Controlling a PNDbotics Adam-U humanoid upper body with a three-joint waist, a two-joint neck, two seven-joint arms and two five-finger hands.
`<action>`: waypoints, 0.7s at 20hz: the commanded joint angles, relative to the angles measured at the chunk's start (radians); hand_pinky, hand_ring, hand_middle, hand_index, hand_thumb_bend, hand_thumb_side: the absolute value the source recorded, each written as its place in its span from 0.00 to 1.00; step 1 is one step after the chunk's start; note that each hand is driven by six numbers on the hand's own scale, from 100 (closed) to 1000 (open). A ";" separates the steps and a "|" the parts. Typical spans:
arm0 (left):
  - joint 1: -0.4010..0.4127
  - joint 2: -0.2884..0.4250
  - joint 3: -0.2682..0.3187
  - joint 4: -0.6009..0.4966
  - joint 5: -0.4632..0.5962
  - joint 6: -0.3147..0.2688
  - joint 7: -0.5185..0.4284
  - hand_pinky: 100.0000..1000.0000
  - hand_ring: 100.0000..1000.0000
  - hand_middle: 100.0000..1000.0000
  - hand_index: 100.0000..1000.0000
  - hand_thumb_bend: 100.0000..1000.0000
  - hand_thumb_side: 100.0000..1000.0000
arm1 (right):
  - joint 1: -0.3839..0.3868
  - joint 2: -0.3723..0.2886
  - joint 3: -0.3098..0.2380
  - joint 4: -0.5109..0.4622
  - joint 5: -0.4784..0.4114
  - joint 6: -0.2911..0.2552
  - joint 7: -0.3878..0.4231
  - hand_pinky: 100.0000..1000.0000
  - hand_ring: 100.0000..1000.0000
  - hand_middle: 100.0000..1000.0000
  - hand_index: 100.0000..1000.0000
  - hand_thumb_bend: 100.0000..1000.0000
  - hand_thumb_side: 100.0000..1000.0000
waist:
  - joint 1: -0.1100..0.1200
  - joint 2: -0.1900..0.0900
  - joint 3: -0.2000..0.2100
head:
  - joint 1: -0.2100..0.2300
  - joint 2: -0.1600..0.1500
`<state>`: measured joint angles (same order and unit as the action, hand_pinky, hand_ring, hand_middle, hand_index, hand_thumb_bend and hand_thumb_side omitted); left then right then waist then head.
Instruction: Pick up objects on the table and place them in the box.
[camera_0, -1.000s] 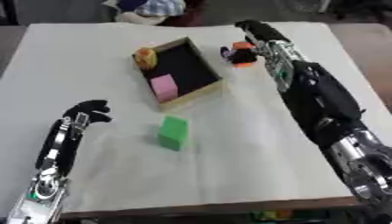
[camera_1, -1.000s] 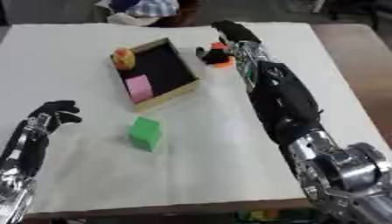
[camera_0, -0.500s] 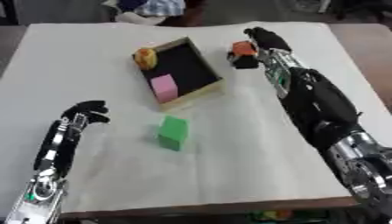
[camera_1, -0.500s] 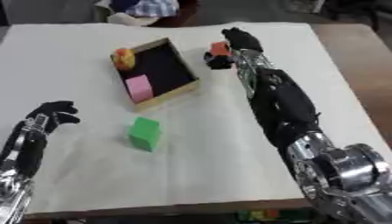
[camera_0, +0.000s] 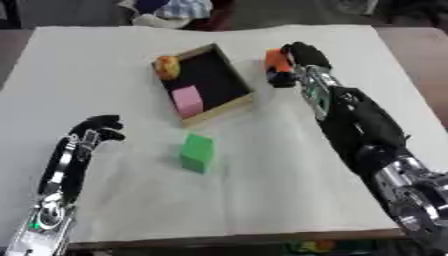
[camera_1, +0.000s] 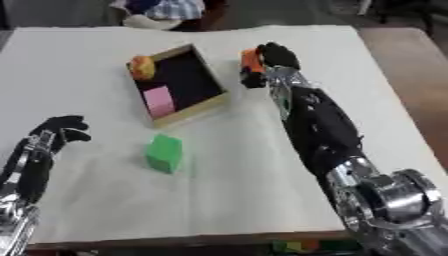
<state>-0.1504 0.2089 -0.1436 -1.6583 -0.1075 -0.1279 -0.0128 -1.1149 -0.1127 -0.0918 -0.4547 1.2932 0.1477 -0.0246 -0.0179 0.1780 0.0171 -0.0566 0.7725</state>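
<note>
Change: the right hand (camera_0: 304, 56) has come down to the orange block beside the box.
Right hand: fingers curled round the orange block, just beside the box's right wall.
Left hand (camera_0: 98, 131): idle near the left edge, fingers open, holding nothing.
Box contents: pink block (camera_0: 186, 99), yellow and orange object (camera_0: 166, 67).
Still on the table (camera_0: 105, 60): green block (camera_0: 197, 153), near the box's front corner.
Meaning: likely one object about to go in, one left after it.
Writing: none readable.

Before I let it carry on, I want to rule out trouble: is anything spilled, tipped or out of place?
Nothing stands out. The wooden box sits askew on the white table but flat, holding a pink block and a yellow-orange object. A green block waits outside; the right hand is at an orange block.
</note>
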 joint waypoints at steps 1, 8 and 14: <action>-0.015 0.001 -0.001 -0.013 0.005 -0.001 -0.002 0.74 0.56 0.58 0.73 0.00 0.96 | -0.006 0.004 0.000 -0.020 0.014 0.006 -0.051 0.66 0.70 0.67 0.74 0.00 0.32 | 0.018 -0.018 0.001 | -0.003 -0.002; -0.015 0.001 0.000 -0.014 0.005 0.000 0.000 0.74 0.56 0.58 0.73 0.00 0.96 | -0.008 0.004 0.004 -0.047 0.021 0.005 -0.188 0.57 0.59 0.53 0.62 0.00 0.09 | 0.016 -0.017 0.002 | -0.002 -0.002; -0.015 0.002 0.000 -0.014 0.004 -0.001 0.000 0.74 0.56 0.58 0.73 0.00 0.96 | -0.016 0.001 0.019 -0.070 0.019 -0.026 -0.221 0.56 0.57 0.51 0.60 0.00 0.01 | 0.015 -0.018 0.000 | 0.000 -0.002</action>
<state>-0.1511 0.2087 -0.1436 -1.6583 -0.1074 -0.1278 -0.0127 -1.1008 -0.0972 -0.0785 -0.4959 1.3088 0.1288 -0.2379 -0.0179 0.1780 0.0182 -0.0579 0.7725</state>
